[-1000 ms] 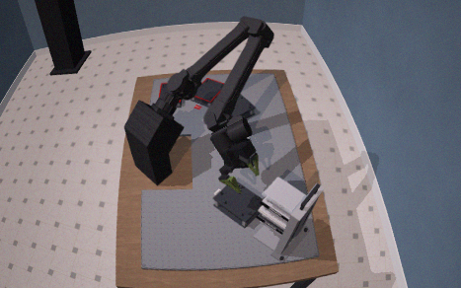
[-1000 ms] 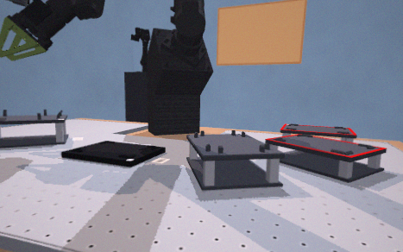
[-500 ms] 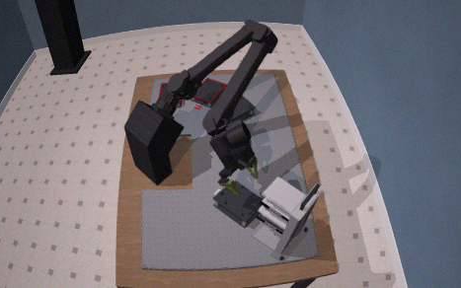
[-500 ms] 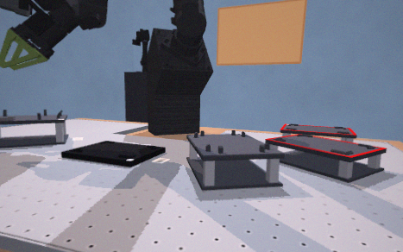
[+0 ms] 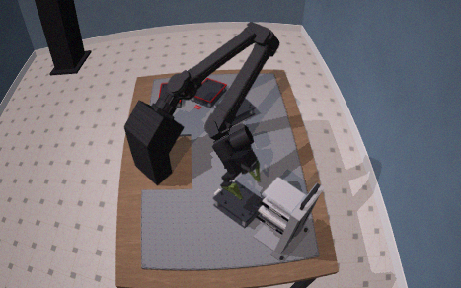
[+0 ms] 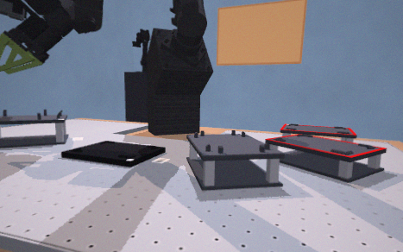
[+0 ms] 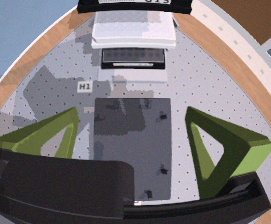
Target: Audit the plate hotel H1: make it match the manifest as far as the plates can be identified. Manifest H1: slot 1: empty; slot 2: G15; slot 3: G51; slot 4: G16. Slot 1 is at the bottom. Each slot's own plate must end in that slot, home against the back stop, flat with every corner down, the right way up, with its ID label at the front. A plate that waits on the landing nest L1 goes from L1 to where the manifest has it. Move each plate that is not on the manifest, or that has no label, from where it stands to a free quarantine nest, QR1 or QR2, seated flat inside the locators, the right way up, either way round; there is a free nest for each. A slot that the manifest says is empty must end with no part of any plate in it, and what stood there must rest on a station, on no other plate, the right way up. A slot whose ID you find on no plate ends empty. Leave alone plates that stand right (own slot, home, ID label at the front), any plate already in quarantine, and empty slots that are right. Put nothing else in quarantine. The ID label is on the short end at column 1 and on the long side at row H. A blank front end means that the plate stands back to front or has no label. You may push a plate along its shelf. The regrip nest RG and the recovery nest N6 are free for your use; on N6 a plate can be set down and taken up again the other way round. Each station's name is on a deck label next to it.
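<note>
My gripper (image 5: pixel 249 188) (image 6: pixel 1 70) (image 7: pixel 131 112) is open and empty, above a dark raised nest (image 5: pixel 236 203) (image 7: pixel 131 145) in front of the hotel. That nest shows locator pins and no plate. The hotel H1 (image 5: pixel 297 222) (image 7: pixel 134 30) stands just beyond it. At the top edge of the wrist view a black plate (image 7: pixel 93 7) shows a cut-off front label, seemingly G15. A dark plate (image 7: pixel 133 55) sits low in the hotel; no ID is readable on its front. Shelves hide the other slots. Two red-rimmed nests (image 6: pixel 305 142) (image 6: pixel 318 129) show no plate.
A deck label H1 (image 7: pixel 84 87) lies left of the hotel. A raised nest with pins (image 6: pixel 236 144) stands beside the red-rimmed ones, and a low black slab (image 6: pixel 113 153) lies left of it. Another raised nest (image 6: pixel 25 118) is at far left. The arm crosses over the table.
</note>
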`<action>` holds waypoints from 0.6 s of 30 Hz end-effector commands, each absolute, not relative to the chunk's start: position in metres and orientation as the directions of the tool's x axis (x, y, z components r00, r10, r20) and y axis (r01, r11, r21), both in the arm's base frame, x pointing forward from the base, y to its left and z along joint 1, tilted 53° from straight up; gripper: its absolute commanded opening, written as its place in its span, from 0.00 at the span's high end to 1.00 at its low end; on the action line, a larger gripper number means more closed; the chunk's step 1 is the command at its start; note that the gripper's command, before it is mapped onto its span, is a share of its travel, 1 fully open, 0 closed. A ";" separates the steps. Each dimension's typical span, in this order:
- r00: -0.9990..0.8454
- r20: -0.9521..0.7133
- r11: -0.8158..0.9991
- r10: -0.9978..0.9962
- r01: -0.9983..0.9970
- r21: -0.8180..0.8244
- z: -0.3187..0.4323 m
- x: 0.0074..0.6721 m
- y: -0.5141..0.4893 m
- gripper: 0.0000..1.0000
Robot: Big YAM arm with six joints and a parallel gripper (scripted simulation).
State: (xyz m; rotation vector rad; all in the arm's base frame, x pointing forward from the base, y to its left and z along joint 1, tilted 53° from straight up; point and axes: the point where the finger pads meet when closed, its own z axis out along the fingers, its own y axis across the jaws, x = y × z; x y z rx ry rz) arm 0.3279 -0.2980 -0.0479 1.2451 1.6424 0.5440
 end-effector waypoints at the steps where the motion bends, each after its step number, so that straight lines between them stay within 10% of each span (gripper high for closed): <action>1: 0.005 -0.415 0.363 0.910 0.476 0.801 -0.050 0.333 -0.308 0.00; 18: 0.010 -0.436 0.381 0.900 0.469 0.797 -0.044 0.340 -0.319 0.00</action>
